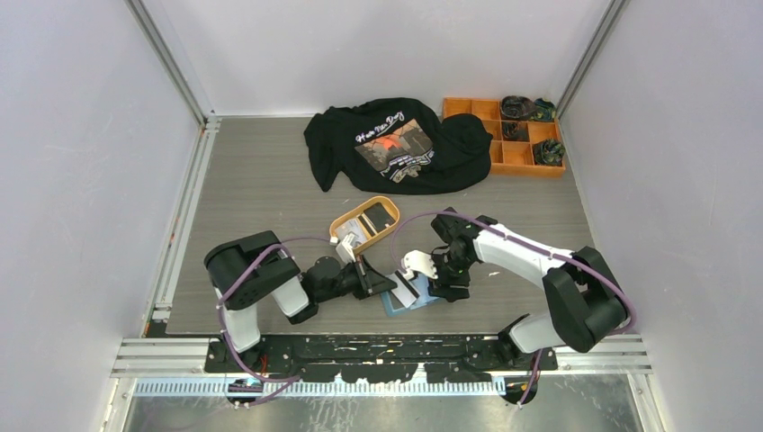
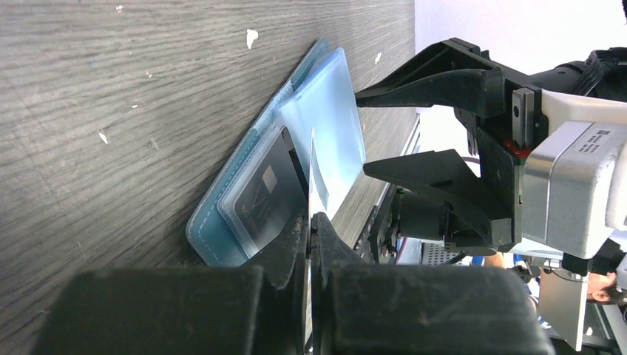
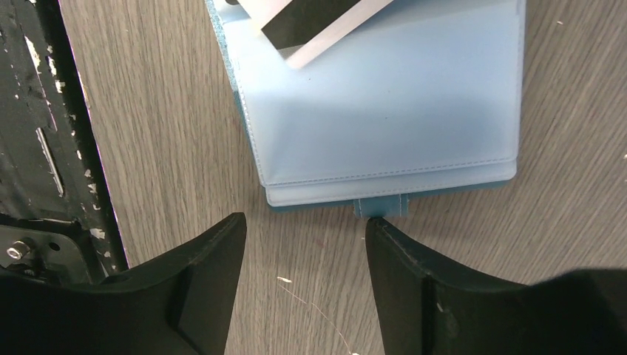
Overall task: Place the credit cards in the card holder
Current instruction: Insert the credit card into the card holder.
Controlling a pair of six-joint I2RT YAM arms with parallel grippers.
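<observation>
The teal-blue card holder (image 2: pixel 244 159) lies open on the wood table, its light blue inner pockets (image 3: pixel 384 111) facing up. A dark credit card (image 2: pixel 262 194) sits in its near pocket. My left gripper (image 2: pixel 310 222) is shut on a thin white credit card (image 2: pixel 314 174), seen edge-on, whose far end hangs over the holder. The right wrist view shows that card (image 3: pixel 318 18) slanting across the pocket's top edge. My right gripper (image 3: pixel 303 229) stands open just off the holder's edge, one fingertip (image 3: pixel 388 233) at the snap tab (image 3: pixel 381 207). From above, both grippers (image 1: pixel 373 279) (image 1: pixel 425 286) meet at the holder (image 1: pixel 396 304).
An orange oval tray (image 1: pixel 346 220) holding more cards sits just behind the grippers. A black T-shirt (image 1: pixel 396 144) lies at the back. An orange compartment box (image 1: pixel 504 157) with dark items stands at the back right. The metal base rail (image 3: pixel 44 148) runs close beside the holder.
</observation>
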